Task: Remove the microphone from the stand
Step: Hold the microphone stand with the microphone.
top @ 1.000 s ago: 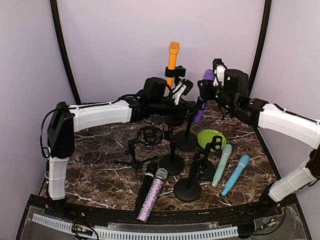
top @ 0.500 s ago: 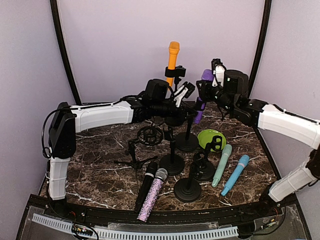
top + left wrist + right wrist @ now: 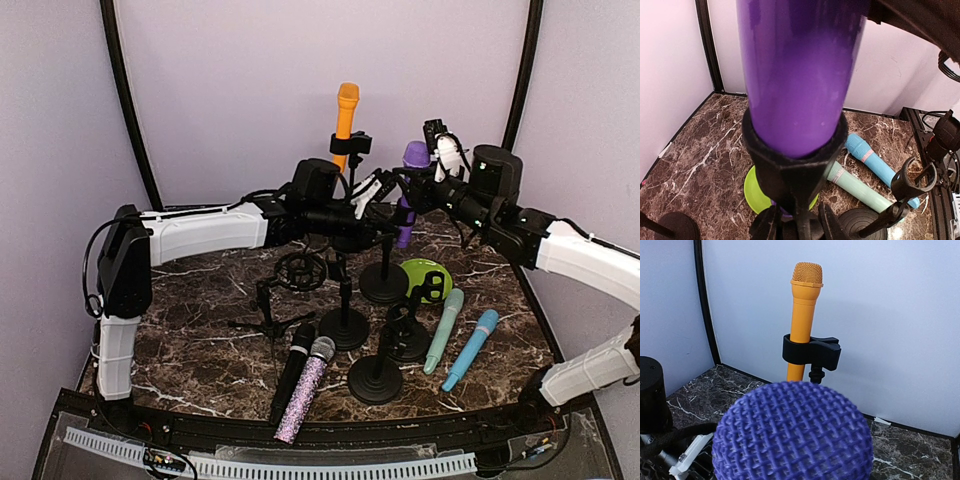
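The purple microphone (image 3: 795,75) is sitting upright in the black clip (image 3: 790,165) of its stand (image 3: 387,255) at the back of the table, and the right gripper (image 3: 435,165) is clamping onto it up near the mesh head. The left gripper (image 3: 372,190) is pinching the stand's thin post just under that clip, fingers pressing in from both sides. Behind, an orange microphone (image 3: 802,315) is standing in a clip of its own, and a green bowl (image 3: 412,270) is sitting just right of the stand's foot, near a teal microphone (image 3: 443,330) and a blue microphone (image 3: 471,350) lying flat.
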### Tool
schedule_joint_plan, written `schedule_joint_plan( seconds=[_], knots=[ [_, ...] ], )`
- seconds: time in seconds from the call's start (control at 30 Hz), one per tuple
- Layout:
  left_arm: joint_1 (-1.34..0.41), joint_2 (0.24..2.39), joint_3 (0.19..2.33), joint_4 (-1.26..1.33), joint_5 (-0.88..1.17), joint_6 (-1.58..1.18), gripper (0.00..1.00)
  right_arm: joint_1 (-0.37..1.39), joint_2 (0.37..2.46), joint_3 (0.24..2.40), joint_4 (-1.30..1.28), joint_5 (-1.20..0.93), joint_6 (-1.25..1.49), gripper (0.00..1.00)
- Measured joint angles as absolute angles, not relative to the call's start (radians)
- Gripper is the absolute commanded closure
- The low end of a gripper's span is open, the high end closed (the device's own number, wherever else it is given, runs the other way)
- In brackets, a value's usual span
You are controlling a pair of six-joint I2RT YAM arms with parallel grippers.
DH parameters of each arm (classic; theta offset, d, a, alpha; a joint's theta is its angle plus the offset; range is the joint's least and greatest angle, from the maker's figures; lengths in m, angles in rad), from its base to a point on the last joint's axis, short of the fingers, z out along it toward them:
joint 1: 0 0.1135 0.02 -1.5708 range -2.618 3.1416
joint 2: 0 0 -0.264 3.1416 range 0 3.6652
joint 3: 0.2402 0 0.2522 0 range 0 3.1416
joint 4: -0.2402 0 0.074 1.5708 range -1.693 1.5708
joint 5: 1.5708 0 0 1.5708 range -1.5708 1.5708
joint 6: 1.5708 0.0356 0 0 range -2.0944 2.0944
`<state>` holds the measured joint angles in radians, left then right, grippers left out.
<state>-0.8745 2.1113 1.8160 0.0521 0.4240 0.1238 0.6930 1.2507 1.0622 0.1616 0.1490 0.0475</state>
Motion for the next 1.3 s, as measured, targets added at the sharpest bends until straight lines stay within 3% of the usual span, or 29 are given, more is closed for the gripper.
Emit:
schedule_joint_plan(
  seconds=[0.27, 0.93, 1.3],
  knots=[
    [-0.873, 2.107, 1.776, 0.096, 0.436, 0.152, 1.0, 0.69, 1.25, 1.056, 0.154, 0.157, 0.094, 0.89],
    [-0.868, 2.092, 1.679, 0.197, 0.428, 0.173, 1.0, 0.779, 1.299, 1.077, 0.103, 0.521, 0.326, 0.9],
    [-0.868, 2.092, 1.672, 0.218, 0.425, 0.172, 1.0, 0.784, 1.299, 1.077, 0.109, 0.562, 0.352, 0.89]
  ],
)
